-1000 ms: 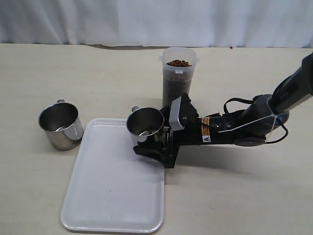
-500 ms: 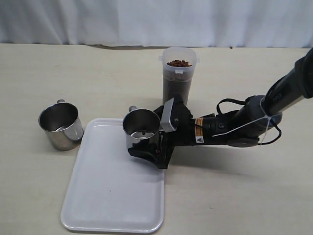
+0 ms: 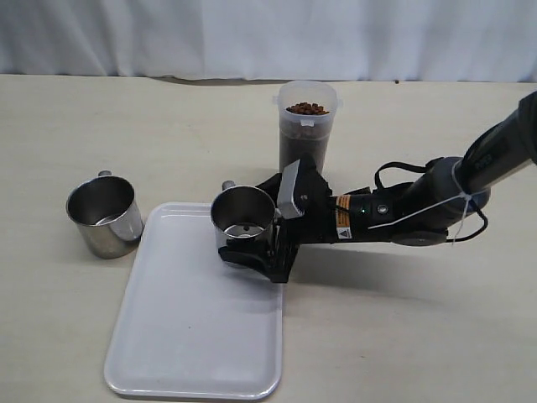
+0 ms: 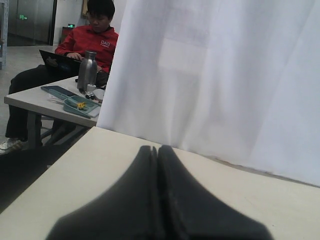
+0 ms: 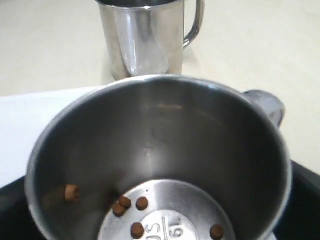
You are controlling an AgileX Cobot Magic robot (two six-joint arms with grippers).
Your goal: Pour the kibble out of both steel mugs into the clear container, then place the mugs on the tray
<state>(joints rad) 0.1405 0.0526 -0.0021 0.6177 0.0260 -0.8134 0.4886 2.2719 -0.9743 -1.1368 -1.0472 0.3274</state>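
One steel mug (image 3: 243, 220) stands upright on the far right corner of the white tray (image 3: 193, 327). My right gripper (image 3: 247, 227) is open, with a finger on either side of it. In the right wrist view this mug (image 5: 160, 130) holds several loose kibble pellets (image 5: 131, 205). The second steel mug (image 3: 104, 214) stands on the table left of the tray and shows beyond the first (image 5: 142, 40). The clear container (image 3: 307, 126) behind my right arm is full of kibble (image 3: 307, 108). My left gripper (image 4: 158, 150) is shut on nothing and is out of the exterior view.
A white curtain (image 3: 268, 38) runs along the table's far edge. In the left wrist view, a person (image 4: 87, 40) sits at another table beyond this curtain. My right arm (image 3: 403, 214) lies low across the table right of the tray.
The mug in my right gripper went from slightly tilted and raised to upright on the tray, shifting a little left. The right jaws widened around it.
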